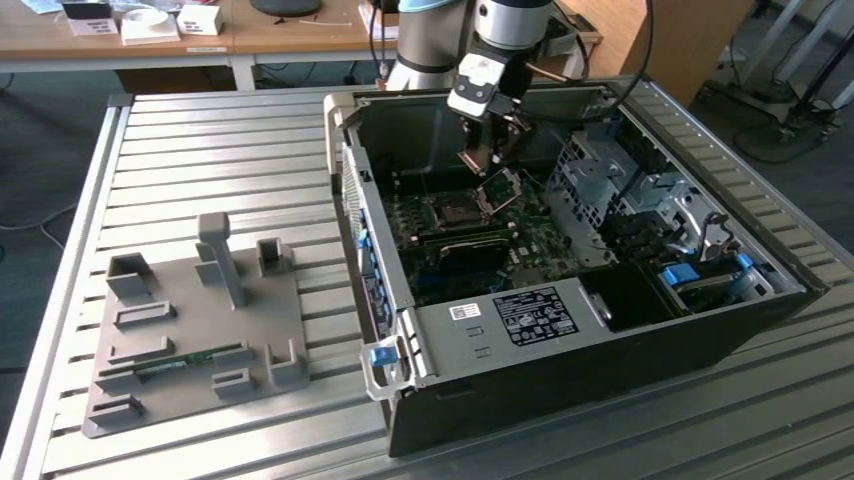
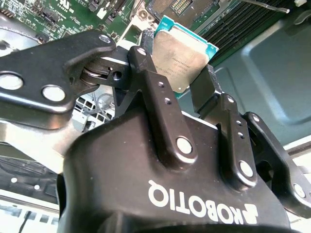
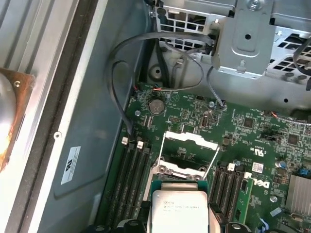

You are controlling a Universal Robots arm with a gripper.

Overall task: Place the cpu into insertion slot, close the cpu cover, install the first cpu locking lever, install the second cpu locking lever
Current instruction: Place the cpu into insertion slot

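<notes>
Firstly, exterior view, gripper: the gripper [image 1: 483, 158] hangs inside the open computer case [image 1: 561, 340], above the motherboard [image 1: 527, 245].
Exterior view, cpu: the cpu [image 1: 475, 162] shows as a small coppery square nipped at the tips of the fingers, clear of the board.
Exterior view, cpu cover: the cpu cover [image 1: 502, 186] stands tilted up just below the gripper, with the socket [image 1: 451, 210] beside it toward the exterior view's left.
Exterior view, surroundings: the case lies on a slatted metal counter [image 1: 200, 150]. A grey fixture plate [image 1: 187, 330] sits well apart from it, toward the exterior view's left.
Second wrist view, fingers: two black fingers [image 2: 156, 97] are closed in on the cpu [image 2: 181, 51], one pressing each opposite edge.
Second wrist view, cpu: its silvery-grey top faces the camera, and a smaller part of the chip juts out past the fingertips.
First wrist view, cpu: the cpu [image 3: 180, 211] is clamped edge to edge between the fingers [image 3: 215, 217], hanging off the board.
First wrist view, cpu cover: the cpu cover [image 3: 190, 139] is open, its frame lifted off the socket [image 3: 181, 170], which lies between the cover and the held chip.
First wrist view, board: memory slots [image 3: 133, 179] run alongside the socket.
</notes>
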